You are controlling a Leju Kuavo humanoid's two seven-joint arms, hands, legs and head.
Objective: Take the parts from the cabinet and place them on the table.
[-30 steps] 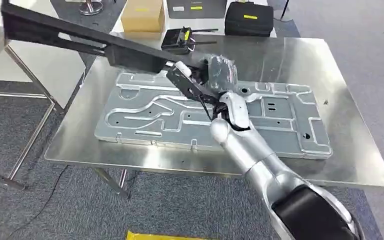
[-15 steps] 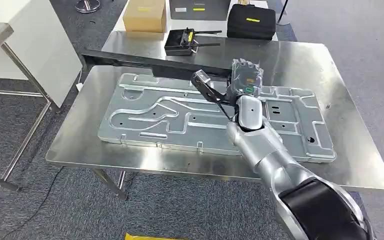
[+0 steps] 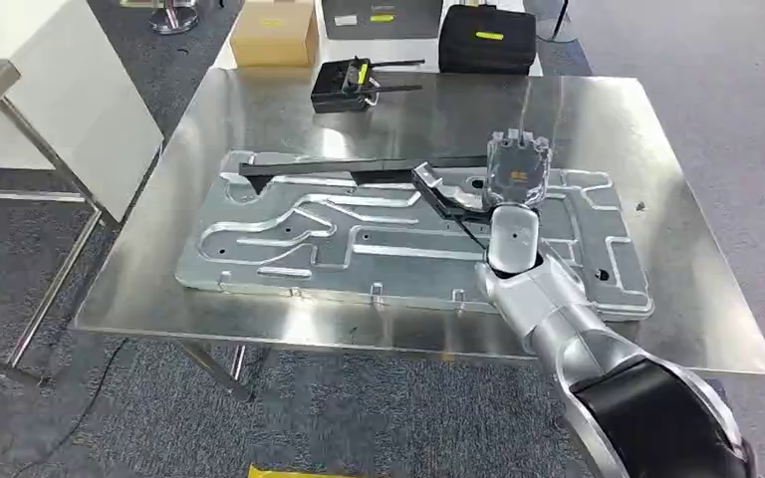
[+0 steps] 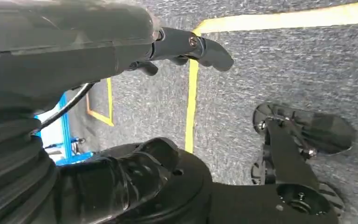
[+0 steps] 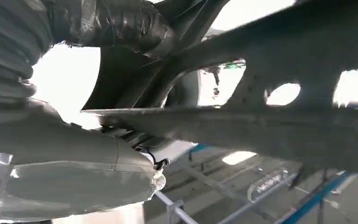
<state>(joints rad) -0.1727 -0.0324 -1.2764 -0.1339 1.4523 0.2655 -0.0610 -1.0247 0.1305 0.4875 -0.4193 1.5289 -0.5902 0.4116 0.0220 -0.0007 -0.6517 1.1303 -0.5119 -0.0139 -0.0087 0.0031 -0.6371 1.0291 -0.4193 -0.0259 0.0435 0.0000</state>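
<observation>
The robot's right hand (image 3: 516, 171) reaches over the steel table (image 3: 209, 129) and lets go of a long black bar (image 3: 359, 167). The bar runs sideways from the hand toward the table's left side, low across the far edge of a large grey stamped metal panel (image 3: 359, 239) that rests flat on the tabletop. From the head view it is not clear whether the bar touches the panel or hangs just above it. In the right wrist view the bar (image 5: 261, 126) crosses close in front of the camera, with the wrapped fingers (image 5: 116, 23) no longer curled around it.

The left hand (image 4: 186, 46) hangs down over grey carpet marked with yellow tape; its dark fingers look loosely bent with nothing between them, though whether it is released or clenched cannot be told for sure.

At the table's far edge sits a small black device (image 3: 344, 85) with a yellow label. Beyond it, a cardboard box (image 3: 277, 30) and a black case (image 3: 488, 45) stand on another table.
</observation>
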